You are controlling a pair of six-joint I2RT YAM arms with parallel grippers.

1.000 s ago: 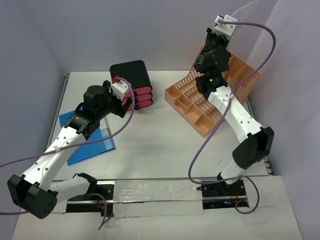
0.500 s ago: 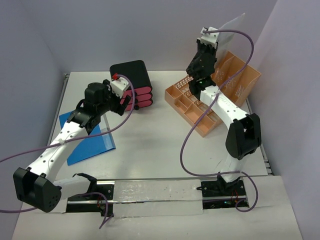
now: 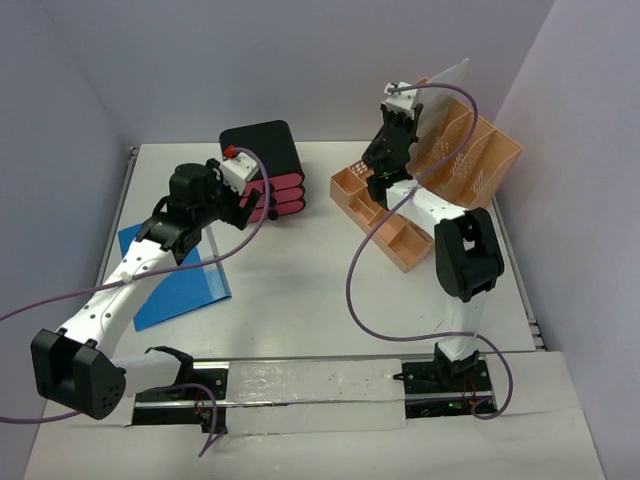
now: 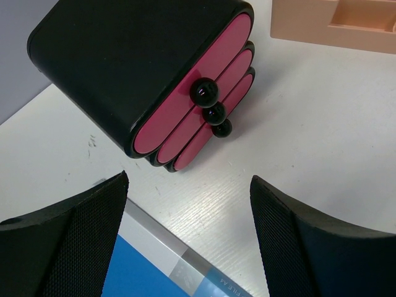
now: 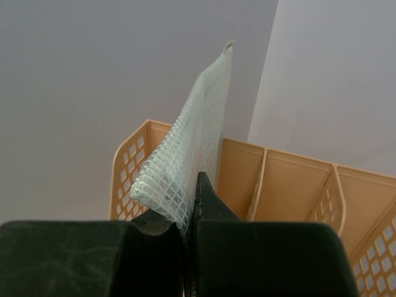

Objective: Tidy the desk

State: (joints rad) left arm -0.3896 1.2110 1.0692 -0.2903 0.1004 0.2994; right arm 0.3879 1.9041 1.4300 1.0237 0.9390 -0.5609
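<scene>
Obs.: the desk [image 3: 320, 280] fills the middle of the top view, lying flat beyond the arm bases. Its long axis appears to run left to right, with walls behind and on both sides. A black drawer box [image 3: 262, 160] sits at the back left, its three pink fronts and black knobs [image 4: 210, 111] turned toward the near right. A peach mesh file rack [image 3: 470, 165] sits at the back right, set on a diagonal. A blue folder [image 3: 170, 285] lies at the near left, partly under the left arm. The left gripper [image 4: 187, 185] hovers just in front of the drawers, jaws spread wide and holding nothing; the box stands directly in its line. The right gripper [image 5: 189, 216] has its jaws pressed together on a pale translucent mesh sheet [image 5: 192, 136], which stands upright above the rack's rear slots. Against one second ago, the right wrist has swung left and lower, toward the rack. Its elbow has folded in. The left arm has barely shifted.
</scene>
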